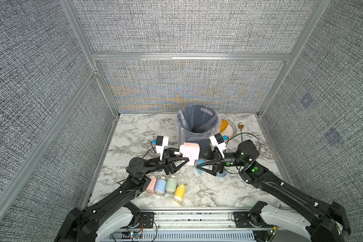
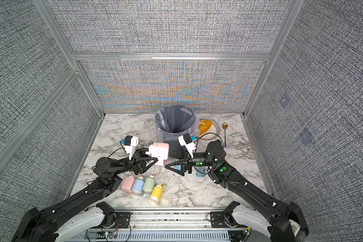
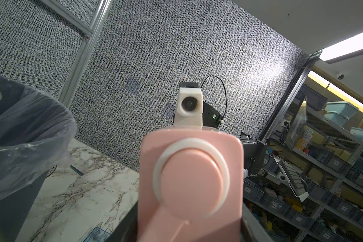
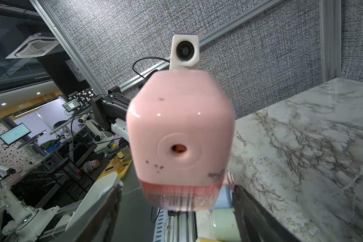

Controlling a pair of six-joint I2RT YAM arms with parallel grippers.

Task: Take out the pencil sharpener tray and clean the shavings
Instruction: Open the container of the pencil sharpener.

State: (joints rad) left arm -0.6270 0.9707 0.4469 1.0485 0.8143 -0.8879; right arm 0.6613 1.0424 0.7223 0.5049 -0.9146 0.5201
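Left gripper [image 1: 184,156] is clamped on the pink pencil sharpener [image 1: 190,152]. It holds it off the marble table [image 1: 134,130], just in front of the lined bin [image 1: 182,134], with the crank end toward its own wrist and the pencil-hole face toward the right arm. Looks like a deliberate brace: one arm fixes the body so the other has something to pull against, and being next to the bin makes for a short dump. The tray [image 4: 180,196], a translucent pink drawer at the bottom of the body, is seated in its slot, not out yet. Right gripper [image 4: 176,187] is lined up head-on with that face. Its fingers [image 4: 105,209] are spread either side of the tray with a gap on both sides, no contact I can see. Can't make out the shavings, since the tray is blurred in the right wrist view; presumably they're inside. My guess at the next move: pinch the tray sides and pull straight along the slot. Any skew could jam it or twist the body in the left's grip. Four paint bottles [image 1: 160,185] sit by the left arm, out of the way.
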